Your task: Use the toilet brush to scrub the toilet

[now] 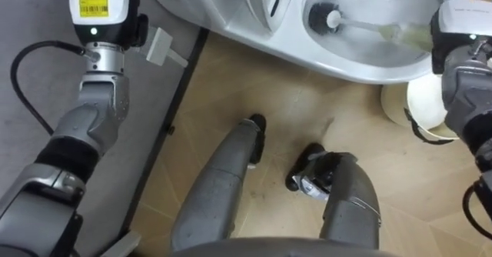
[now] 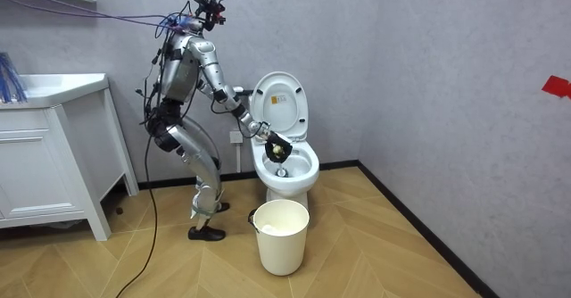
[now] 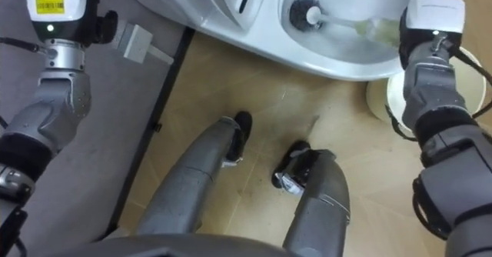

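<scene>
The right hand (image 2: 273, 141) grips the brush (image 1: 324, 18). The brush head sits in the toilet (image 1: 296, 48) at the hand's 9 o'clock. A bucket (image 1: 425, 103) stands at 6 o'clock.

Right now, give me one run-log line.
right hand: holds toilet brush | brush head: inside toilet bowl | bucket: stands close by
</scene>
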